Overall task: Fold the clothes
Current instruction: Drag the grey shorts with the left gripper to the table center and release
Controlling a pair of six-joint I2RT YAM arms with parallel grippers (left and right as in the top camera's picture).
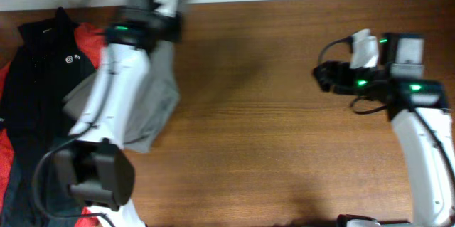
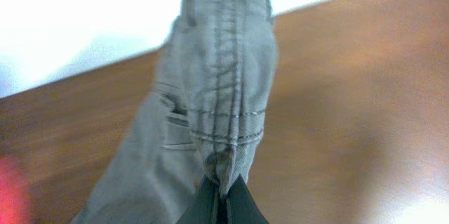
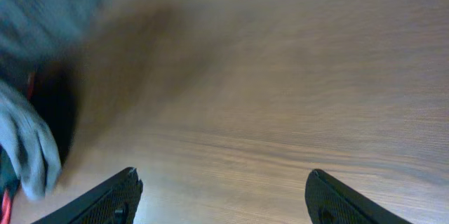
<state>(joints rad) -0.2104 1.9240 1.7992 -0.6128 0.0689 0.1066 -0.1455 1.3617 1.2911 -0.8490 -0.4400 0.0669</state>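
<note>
Grey woven cloth is pinched right at the tips of the left gripper [image 2: 222, 197], whose jaws are closed tight on a stitched seam edge of the shorts [image 2: 224, 76]. From that pinch the fabric runs away ahead of the fingers in a bunched, narrow column. A pocket opening sits to the gripper's left, and the wooden table [image 2: 344, 112] lies beyond and below. From overhead, the rest of the shorts [image 1: 161, 102] lies heaped under the left arm, behind the gripper and towards its base. Further out on that side lie the black jacket [image 1: 35, 99] and the red garment [image 1: 89, 36], just beside the heap and possibly touching it.

Well apart across the table, the right gripper [image 3: 224, 199] hovers with its jaws spread wide and nothing between them, over bare wood. Grey cloth shows only far off to its left.

The hold looks thin, on one edge only. A quick pull could slide the seam out of the jaws. With a single grasp point the shorts may twist or stay bunched rather than spread, and dragging them could snag the jacket.
</note>
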